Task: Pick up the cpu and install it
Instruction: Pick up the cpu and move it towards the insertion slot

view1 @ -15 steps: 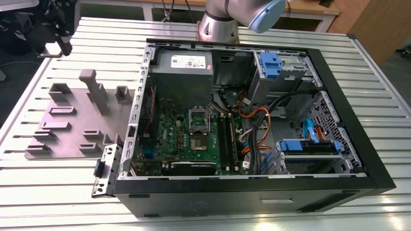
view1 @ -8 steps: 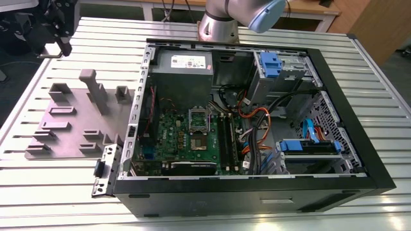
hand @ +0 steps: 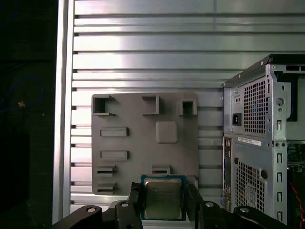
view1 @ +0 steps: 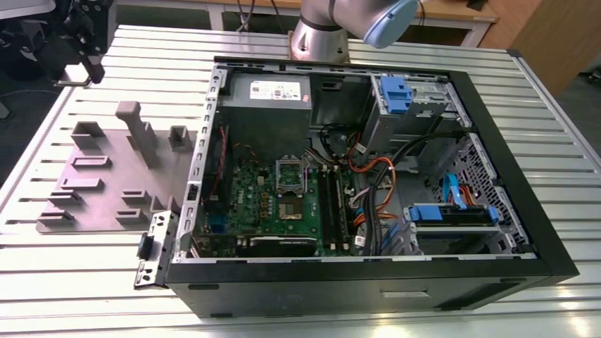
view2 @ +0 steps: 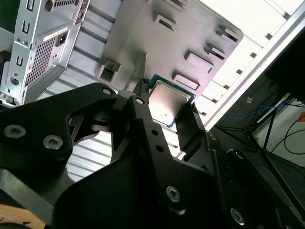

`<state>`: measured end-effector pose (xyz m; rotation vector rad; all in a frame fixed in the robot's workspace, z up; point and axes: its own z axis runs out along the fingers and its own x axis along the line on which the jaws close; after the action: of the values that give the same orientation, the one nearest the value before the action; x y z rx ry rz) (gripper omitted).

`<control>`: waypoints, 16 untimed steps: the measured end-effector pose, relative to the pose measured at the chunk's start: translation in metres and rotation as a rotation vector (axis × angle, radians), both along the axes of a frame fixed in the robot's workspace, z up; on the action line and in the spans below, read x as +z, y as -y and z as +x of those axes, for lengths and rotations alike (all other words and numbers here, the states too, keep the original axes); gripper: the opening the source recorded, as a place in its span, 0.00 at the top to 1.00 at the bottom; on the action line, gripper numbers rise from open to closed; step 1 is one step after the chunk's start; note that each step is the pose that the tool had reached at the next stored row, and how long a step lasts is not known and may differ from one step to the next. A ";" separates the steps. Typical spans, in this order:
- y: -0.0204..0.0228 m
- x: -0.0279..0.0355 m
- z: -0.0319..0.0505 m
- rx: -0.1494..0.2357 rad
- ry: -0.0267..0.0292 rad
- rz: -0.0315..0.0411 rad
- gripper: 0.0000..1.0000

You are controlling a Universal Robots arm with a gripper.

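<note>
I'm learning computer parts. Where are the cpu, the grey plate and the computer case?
cpu (hand: pixel 163 199): first wrist view, middle of its metal lid.
grey plate (hand: pixel 143 143): first wrist view, bare flat middle.
computer case (view1: pixel 310 292): exterior view, black outer wall.

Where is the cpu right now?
In both wrist views the cpu is clamped between the fingers of the gripper, over an edge of the grey fixture plate, with the computer case off to one side.
</note>
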<state>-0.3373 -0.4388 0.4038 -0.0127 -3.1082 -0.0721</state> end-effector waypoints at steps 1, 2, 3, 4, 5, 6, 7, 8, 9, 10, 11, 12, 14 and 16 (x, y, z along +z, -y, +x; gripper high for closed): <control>0.0003 0.0000 0.0000 0.000 0.0000 0.0000 0.53; 0.0005 0.0000 0.0000 0.000 0.0000 0.0000 0.53; 0.0008 -0.0001 0.0000 0.000 0.0001 0.0001 0.53; 0.0010 -0.0001 0.0000 0.000 0.0001 0.0001 0.53; 0.0012 -0.0001 0.0000 0.000 0.0000 0.0000 0.53; 0.0015 -0.0001 0.0000 0.000 0.0000 0.0000 0.53; 0.0019 -0.0002 0.0000 0.000 0.0000 0.0000 0.53; 0.0022 -0.0001 0.0000 0.000 -0.0001 0.0000 0.53; 0.0026 -0.0001 0.0000 0.000 0.0000 -0.0001 0.53; 0.0030 -0.0002 0.0001 0.000 0.0000 0.0000 0.53; 0.0034 -0.0002 0.0004 0.000 0.0000 0.0000 0.53; 0.0037 -0.0002 0.0007 0.000 0.0000 0.0000 0.53; 0.0045 -0.0002 0.0018 0.000 0.0000 0.0000 0.53; 0.0050 -0.0002 0.0035 0.000 -0.0006 -0.0001 0.53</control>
<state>-0.3338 -0.4438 0.4037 -0.0128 -3.1075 -0.0720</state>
